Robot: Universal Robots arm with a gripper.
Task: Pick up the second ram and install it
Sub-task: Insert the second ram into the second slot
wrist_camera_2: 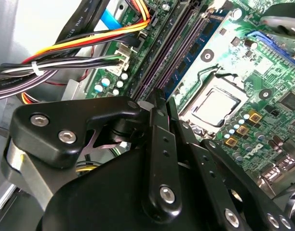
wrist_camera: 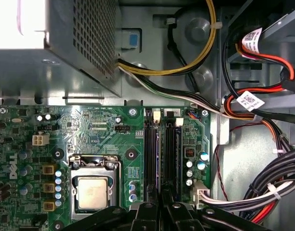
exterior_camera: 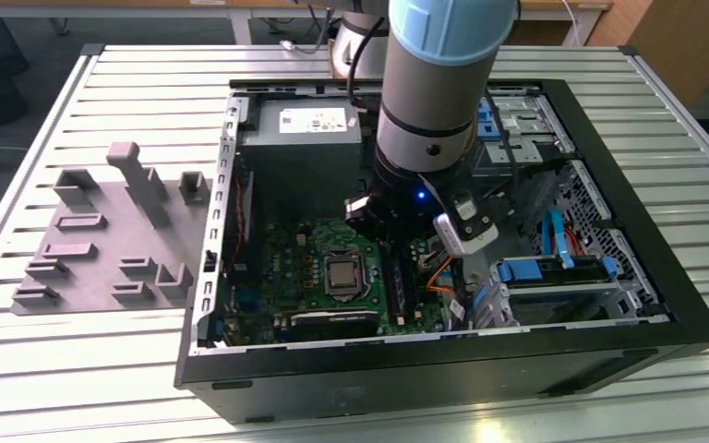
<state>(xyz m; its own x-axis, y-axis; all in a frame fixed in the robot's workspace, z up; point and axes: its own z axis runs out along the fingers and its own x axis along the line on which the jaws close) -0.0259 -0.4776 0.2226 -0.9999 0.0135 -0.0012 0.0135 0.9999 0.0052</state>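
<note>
Gripper (wrist_camera_2: 159,103): I see its fingers drawn together, low over the memory slots (wrist_camera: 159,154).
Second ram (wrist_camera_2: 193,50): I see it seated in a slot, between the gripper and the CPU socket (wrist_camera_2: 215,106).
Grey tray (exterior_camera: 108,240): outside the case, well apart.

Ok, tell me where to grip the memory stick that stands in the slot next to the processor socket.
Take the memory stick by its long top edge, near the middle, pinching across its two flat faces and coming straight down from above. It stands on edge in a slot on the motherboard, with another long slot close beside it. So probably only that thin upper edge is free to grip.
</note>
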